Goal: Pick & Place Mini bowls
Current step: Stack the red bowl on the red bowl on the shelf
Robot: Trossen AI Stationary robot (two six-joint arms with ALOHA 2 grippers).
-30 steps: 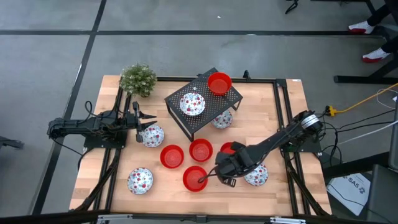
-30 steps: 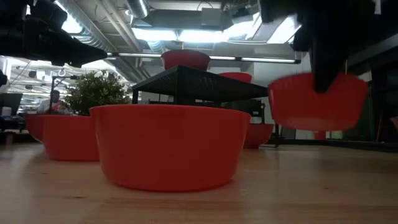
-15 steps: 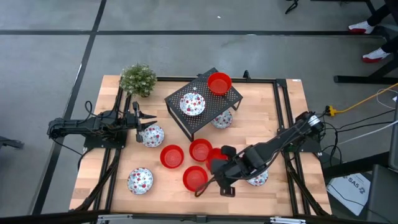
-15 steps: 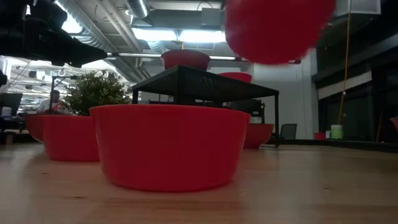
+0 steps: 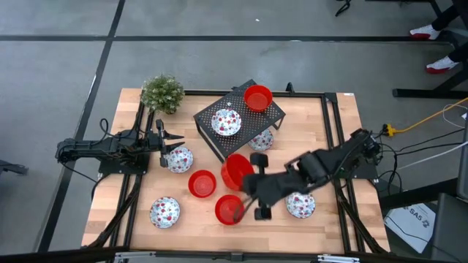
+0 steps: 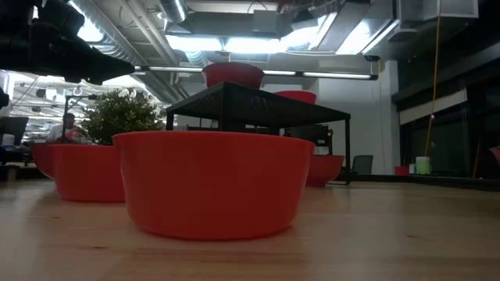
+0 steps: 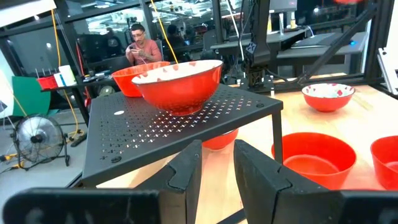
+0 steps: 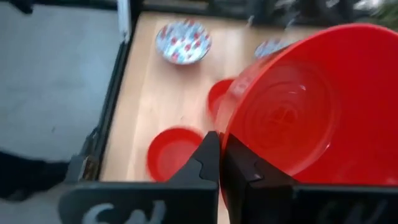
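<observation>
We see two thin black arms (image 5: pixel 110 148) made of chunky links with looped black cables. Our right gripper's flat black fingers (image 8: pixel 208 163) have notched edges.

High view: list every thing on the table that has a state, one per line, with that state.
Right gripper: shut on the rim of a red bowl, held tilted above the table.
Left gripper: open, empty, beside a speckled bowl.
Rack: upright, carrying a red bowl and a speckled bowl.
Two red bowls: upright on the table.
Plant: upright at the corner.
</observation>
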